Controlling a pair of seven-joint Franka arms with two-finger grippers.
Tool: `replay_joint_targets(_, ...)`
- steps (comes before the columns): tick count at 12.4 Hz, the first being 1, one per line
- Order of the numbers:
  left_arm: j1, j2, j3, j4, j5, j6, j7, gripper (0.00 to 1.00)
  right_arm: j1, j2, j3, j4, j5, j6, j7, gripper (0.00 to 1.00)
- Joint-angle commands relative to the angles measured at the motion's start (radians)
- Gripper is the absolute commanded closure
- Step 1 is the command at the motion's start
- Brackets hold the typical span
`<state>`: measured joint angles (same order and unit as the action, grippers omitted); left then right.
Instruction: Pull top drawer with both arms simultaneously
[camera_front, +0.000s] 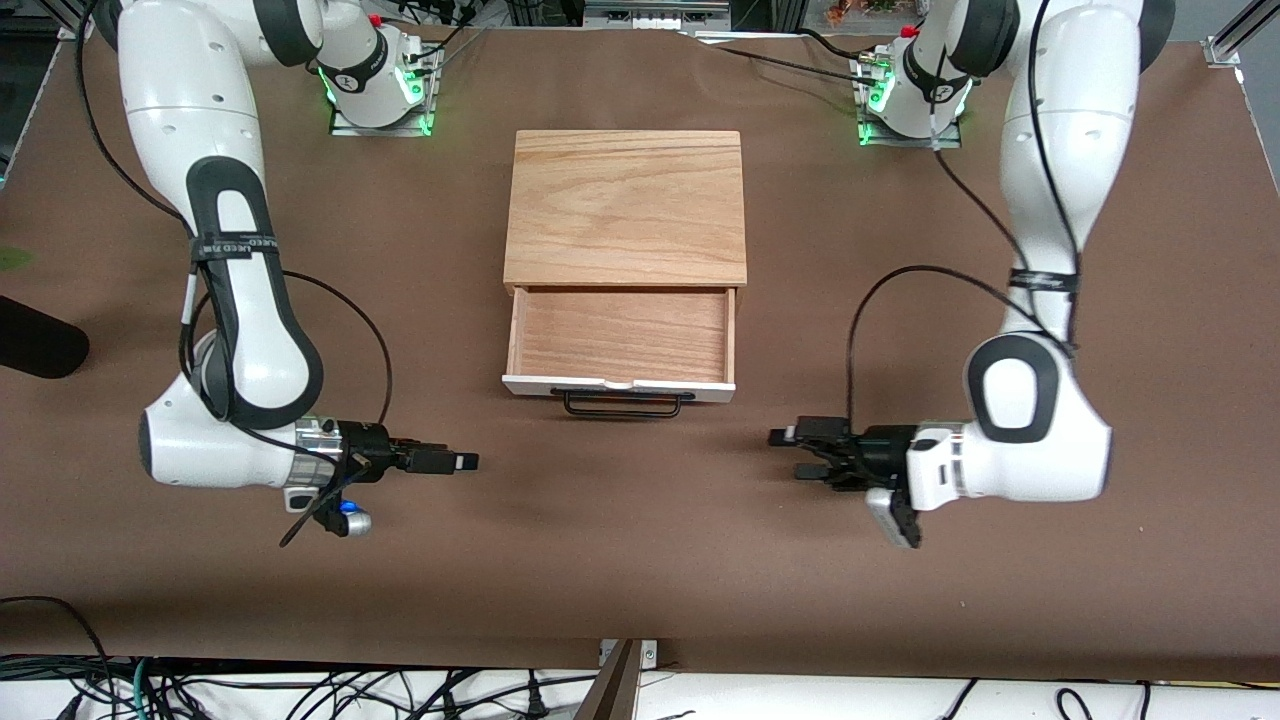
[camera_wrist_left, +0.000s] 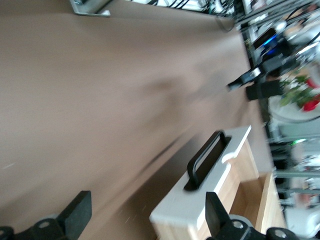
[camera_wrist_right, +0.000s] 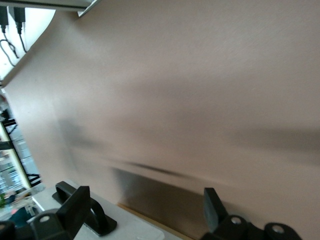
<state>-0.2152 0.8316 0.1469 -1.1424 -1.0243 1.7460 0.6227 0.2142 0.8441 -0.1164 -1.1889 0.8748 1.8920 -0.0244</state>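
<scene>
Right gripper (camera_front: 462, 462), jaws open and empty, hovers over the brown counter (camera_front: 640, 560) toward the right arm's end. The white-fronted shallow wooden top drawer (camera_front: 619, 384), already drawn out of the light wood box (camera_front: 626, 205), sits between the grippers, its thin black wire bar handle (camera_front: 628, 404) running arm to arm. Left gripper (camera_front: 785, 452), jaws likewise open, stands about equally clear; of the wrist views, only the left shows the handle's whole length.

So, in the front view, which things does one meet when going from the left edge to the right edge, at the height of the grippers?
right gripper → black wire handle of the open top drawer → left gripper
</scene>
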Motion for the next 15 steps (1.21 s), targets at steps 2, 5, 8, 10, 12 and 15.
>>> replay_joint_targets(2, 0.08, -0.147, 0.019, -0.034, 0.284, -0.17, -0.052, 0.0, -0.016, -0.13, -0.025, -0.055, -0.216, -0.065, 0.023, 0.0)
replay_joint_targets(5, 0.103, -0.254, 0.022, -0.046, 0.56, -0.241, -0.055, 0.0, -0.055, -0.313, -0.017, -0.193, -0.483, -0.102, 0.015, 0.0)
replay_joint_targets(8, 0.088, -0.398, 0.007, -0.105, 0.836, -0.246, -0.183, 0.0, -0.059, -0.436, -0.014, -0.204, -0.724, -0.204, 0.011, 0.0)
replay_joint_targets(10, 0.088, -0.521, -0.045, -0.216, 0.978, -0.255, -0.267, 0.0, -0.091, -0.525, -0.012, -0.25, -0.76, -0.217, 0.011, 0.0)
replay_joint_targets(12, 0.091, -0.63, -0.05, -0.313, 1.043, -0.241, -0.271, 0.0, -0.134, -0.601, -0.014, -0.273, -0.815, -0.215, 0.018, 0.0)
replay_joint_targets(15, 0.123, -0.785, -0.05, -0.477, 1.044, -0.101, -0.323, 0.0, -0.157, -0.721, -0.014, -0.308, -0.878, -0.218, 0.018, 0.0)
